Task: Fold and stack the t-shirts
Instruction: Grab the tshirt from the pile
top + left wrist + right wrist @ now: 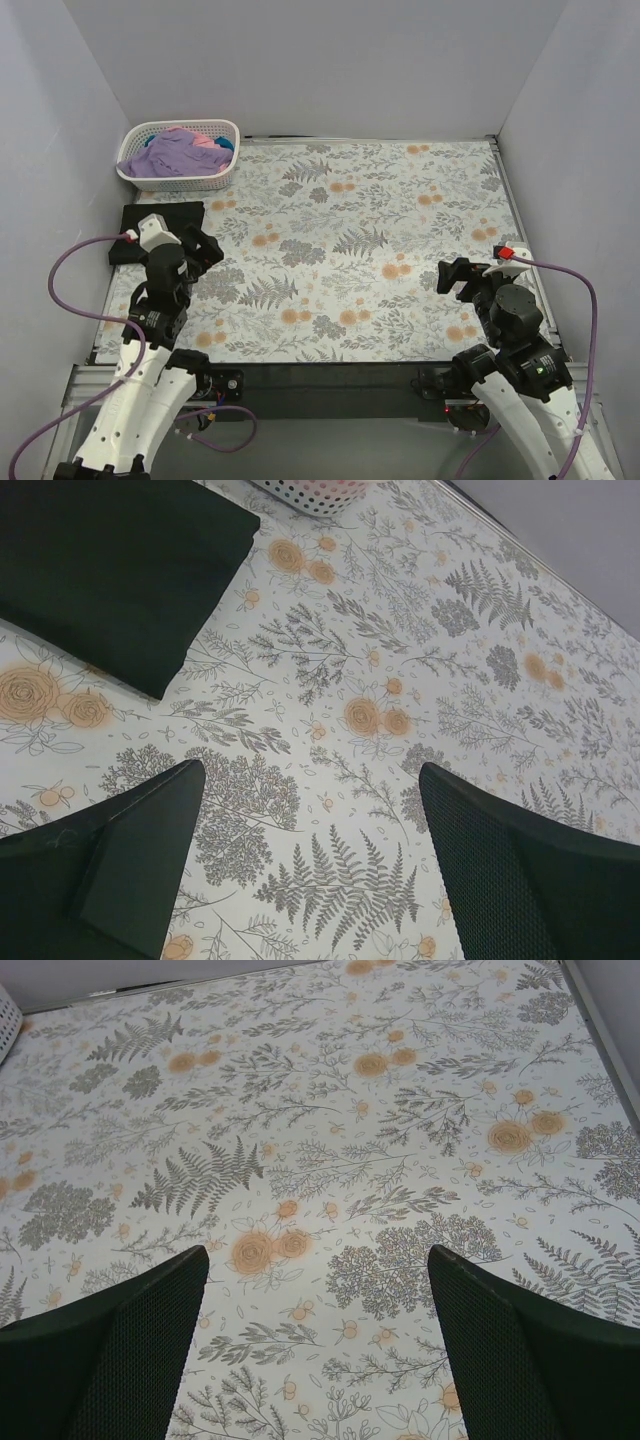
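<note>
Basket (pixel 182 184) and black t-shirt (pixel 178 213) block far left.

High rear overview, wrist views close above floral cloth (pixel 360 200)

White arm links (pixel 130 420), black joints (pixel 167 268), purple cables (pixel 70 252), black mesh-faced pincer fingers (pixel 110 1360).

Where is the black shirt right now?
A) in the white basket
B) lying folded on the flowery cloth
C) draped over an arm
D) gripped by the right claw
B: the black t-shirt lies flat and folded on the floral cloth, outside the basket.
</note>
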